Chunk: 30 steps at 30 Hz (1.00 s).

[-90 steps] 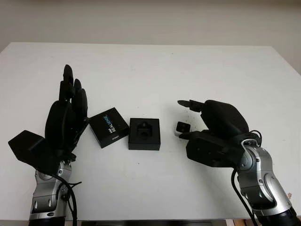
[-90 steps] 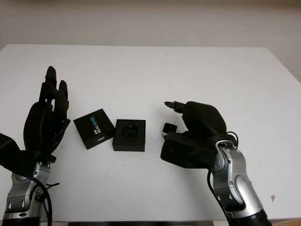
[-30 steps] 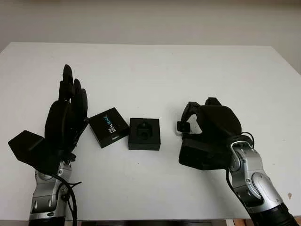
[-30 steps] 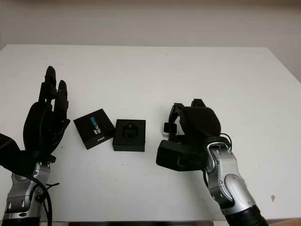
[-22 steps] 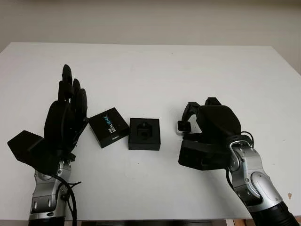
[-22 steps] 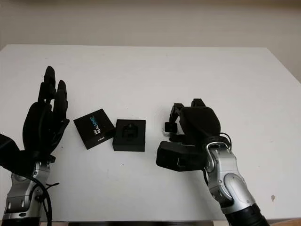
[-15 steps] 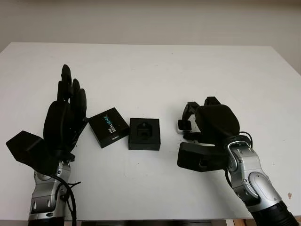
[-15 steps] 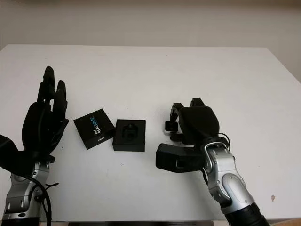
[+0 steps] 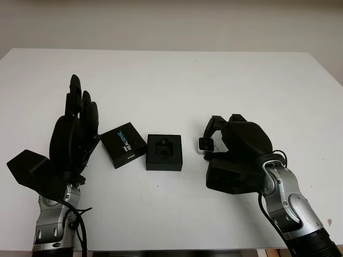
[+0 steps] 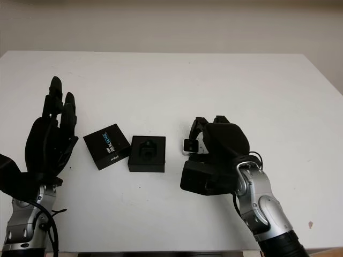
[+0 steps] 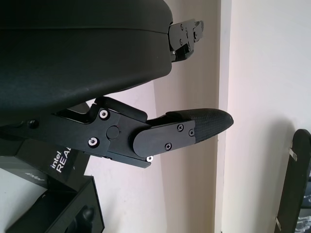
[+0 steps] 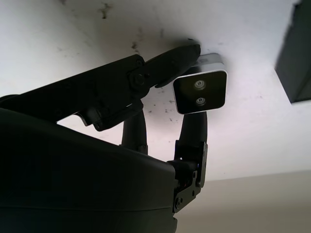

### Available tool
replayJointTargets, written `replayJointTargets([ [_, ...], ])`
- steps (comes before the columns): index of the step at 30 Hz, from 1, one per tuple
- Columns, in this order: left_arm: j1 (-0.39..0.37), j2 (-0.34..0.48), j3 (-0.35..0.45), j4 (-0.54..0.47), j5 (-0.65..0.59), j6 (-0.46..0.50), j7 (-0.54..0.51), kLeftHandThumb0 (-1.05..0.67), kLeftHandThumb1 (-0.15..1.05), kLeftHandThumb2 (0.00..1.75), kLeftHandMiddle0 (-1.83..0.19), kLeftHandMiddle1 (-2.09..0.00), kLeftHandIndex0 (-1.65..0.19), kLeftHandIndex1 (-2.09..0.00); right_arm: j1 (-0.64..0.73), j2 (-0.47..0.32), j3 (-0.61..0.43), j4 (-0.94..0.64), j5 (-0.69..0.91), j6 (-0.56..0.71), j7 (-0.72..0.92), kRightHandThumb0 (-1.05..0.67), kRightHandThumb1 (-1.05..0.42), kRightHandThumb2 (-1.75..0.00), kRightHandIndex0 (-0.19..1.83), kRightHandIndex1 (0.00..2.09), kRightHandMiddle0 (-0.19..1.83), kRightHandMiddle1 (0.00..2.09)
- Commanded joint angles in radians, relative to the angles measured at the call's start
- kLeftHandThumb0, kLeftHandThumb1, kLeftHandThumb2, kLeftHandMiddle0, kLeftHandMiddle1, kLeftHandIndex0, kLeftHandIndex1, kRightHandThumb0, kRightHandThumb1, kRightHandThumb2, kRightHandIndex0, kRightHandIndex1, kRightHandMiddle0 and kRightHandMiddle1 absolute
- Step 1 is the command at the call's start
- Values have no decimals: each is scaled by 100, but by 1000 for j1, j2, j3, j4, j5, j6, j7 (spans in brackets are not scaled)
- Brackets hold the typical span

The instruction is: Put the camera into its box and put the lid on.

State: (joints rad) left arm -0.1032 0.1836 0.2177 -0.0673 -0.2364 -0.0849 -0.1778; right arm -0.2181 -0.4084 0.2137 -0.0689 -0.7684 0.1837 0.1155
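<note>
Plain white worktop (image 9: 177,80), seen from above. Sitting dead centre: small open black square box with a moulded insert (image 9: 164,152). Just beside it at 9 o'clock, nearly touching at a corner: flat black square lid with blue and white lettering (image 9: 124,144), turned at an angle, printed face up.

At about 3 o'clock from the box, near but clearly apart: black three-fingered right hand (image 9: 236,144), fingers curled round a small silver-edged camera with a dark glossy face (image 9: 204,144). Pinched between the fingertips on the side facing the box. Up close in the right wrist view, same little camera (image 12: 200,90) with two lenses showing on its dark front, one finger (image 12: 146,73) pressed along one edge and another against the opposite side. Hard to say whether it's lifted off the white surface or not. Corner of the box just peeking in at the frame edge there.

Over at 9 o'clock from the lid: black left hand (image 9: 75,134), open, holding nothing, standing upright on its edge with fingertips aimed toward 12 o'clock, palm side turned toward the lid, close to it. Can't tell if touching.
</note>
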Motion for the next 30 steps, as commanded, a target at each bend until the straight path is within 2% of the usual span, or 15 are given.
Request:
replayJointTargets([
  [1,8,1,1,-19,2,-4,0,-64,105,56,19,0,19,0,-3,27,-38,2,55,5,-14,-32,-99,-5,-8,176,31,161],
  [2,8,1,1,-19,0,-3,-2,-64,105,56,19,0,19,0,-5,38,-52,4,85,8,-15,-32,-99,-5,-9,164,33,157],
  [8,10,2,1,-19,1,-4,-5,-64,105,56,19,0,19,0,-6,75,-104,30,201,-18,-68,-33,-100,-5,1,120,32,160],
  [17,11,5,5,-18,-9,-2,-14,-64,105,55,19,0,19,0,-9,96,-118,52,269,-9,-86,-31,-101,-6,4,108,29,168],
  [21,13,6,7,-23,-14,3,-15,-64,105,55,19,0,19,0,-24,111,-148,48,345,25,-54,-29,-102,-6,2,107,26,177],
  [25,11,8,8,-19,-13,-2,-20,-64,105,55,19,0,19,0,-44,106,-168,35,414,39,-2,-30,-102,-5,4,102,32,177],
  [30,10,7,4,-24,-2,5,-9,-65,105,55,19,0,19,0,-83,101,-175,12,499,88,94,-33,-101,-5,12,73,35,175],
])
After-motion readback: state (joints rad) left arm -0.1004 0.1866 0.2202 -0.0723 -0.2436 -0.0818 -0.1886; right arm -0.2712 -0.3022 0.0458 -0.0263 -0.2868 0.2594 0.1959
